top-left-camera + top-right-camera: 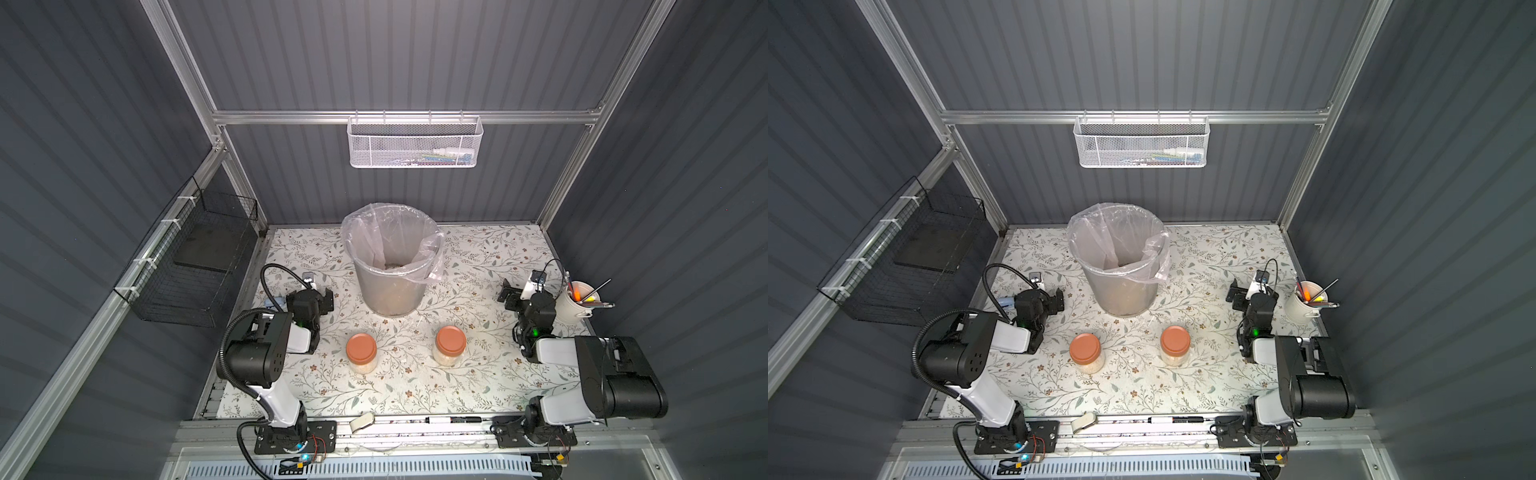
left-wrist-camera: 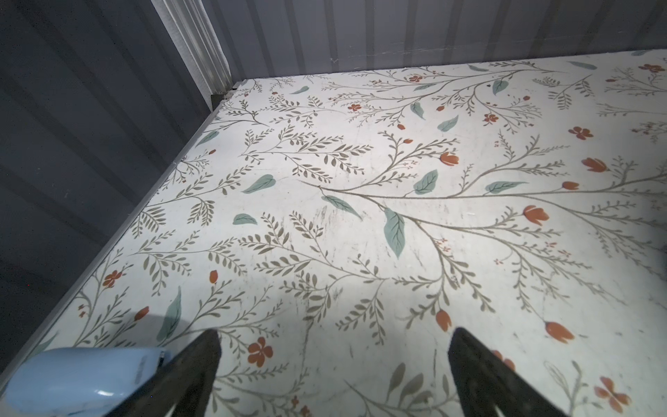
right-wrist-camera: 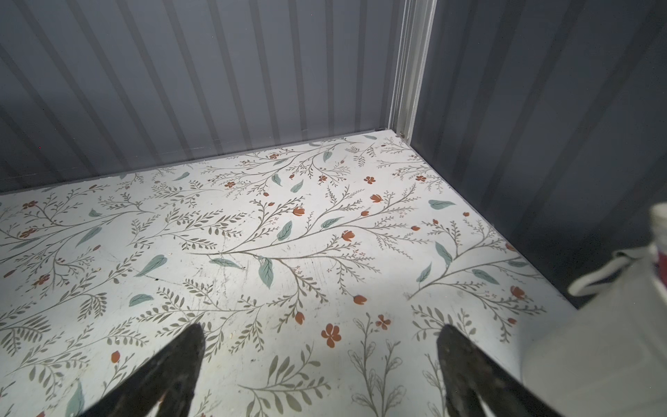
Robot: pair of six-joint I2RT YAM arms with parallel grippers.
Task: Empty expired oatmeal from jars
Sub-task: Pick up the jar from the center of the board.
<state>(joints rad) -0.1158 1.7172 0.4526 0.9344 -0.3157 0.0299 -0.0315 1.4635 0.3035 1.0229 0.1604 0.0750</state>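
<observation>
Standing lidded, jars (image 1: pixel 361 353), well apart from left claw (image 2: pixel 334 337), right claw (image 3: pixel 321 330), both wide, empty

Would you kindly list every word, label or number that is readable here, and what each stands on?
No text is legible in any view.
Marker on the front rail: its dark label bears print, too small to read.
Packets in the white mesh basket: too blurred to read.
</observation>
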